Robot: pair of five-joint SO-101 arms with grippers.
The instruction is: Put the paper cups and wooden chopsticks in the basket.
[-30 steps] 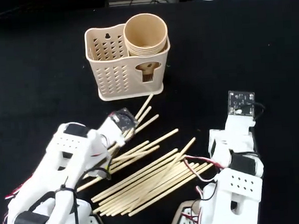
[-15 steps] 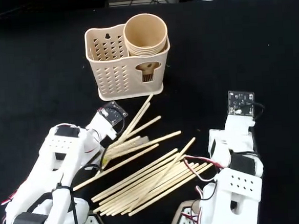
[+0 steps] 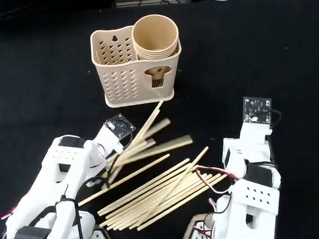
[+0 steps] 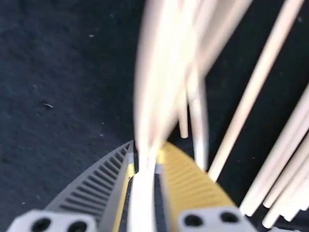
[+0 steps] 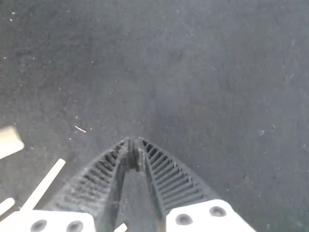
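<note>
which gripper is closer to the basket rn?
Left. The left gripper, shut on chopsticks, is just in front of the basket; the right gripper sits farther off to its right.

You see soft, even light from above on the matte black surface [image 3: 47,78], leaving only faint, short shadows, while in the left wrist view the chopsticks [image 4: 159,72] nearest the lens glow overexposed, almost white.

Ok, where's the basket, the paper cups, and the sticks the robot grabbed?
basket [image 3: 125,84], high view, its holed front wall.
paper cups [image 3: 155,36], high view, inside the top cup.
grabbed chopsticks [image 4: 159,96], left wrist view, middle of the bundle.
</note>
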